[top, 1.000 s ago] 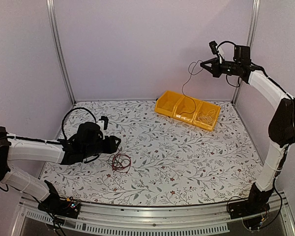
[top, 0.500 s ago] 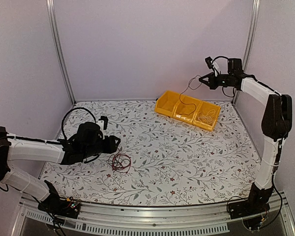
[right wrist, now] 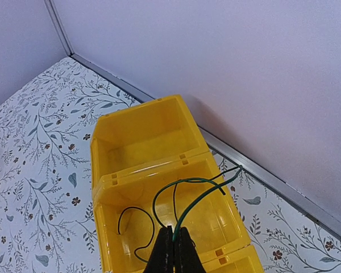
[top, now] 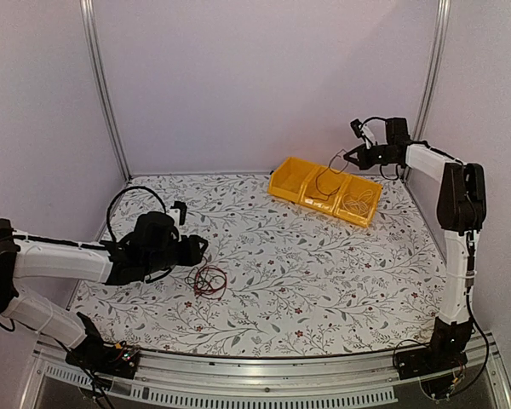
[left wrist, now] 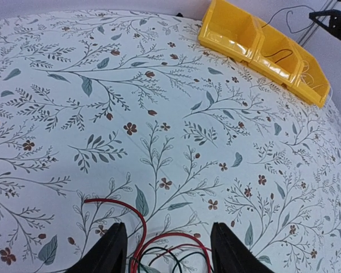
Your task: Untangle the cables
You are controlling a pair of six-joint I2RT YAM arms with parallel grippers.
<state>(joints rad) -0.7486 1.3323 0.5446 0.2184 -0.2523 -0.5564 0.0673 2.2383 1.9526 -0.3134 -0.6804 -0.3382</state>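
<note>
Floral table (top: pixel 324 281): right gripper (right wrist: pixel 170 250), two o'clock, pinches a wire (right wrist: pixel 182 218) above the yellow bin (right wrist: pixel 136 136). Left gripper (left wrist: pixel 166 244), eight o'clock, gapes over cables (top: pixel 209 279)

Top camera overlooks table (top: pixel 324 281); both wrist cameras share yellow bins (right wrist: pixel 137 135).

Soft even light, faint shadows; L-wrist edges bowed.

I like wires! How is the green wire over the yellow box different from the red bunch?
The green wire is one strand; the red bunch is several loops. The green wire hangs pinched in the right end effector; the red bunch lies loose on the table. Both are thin.
</note>
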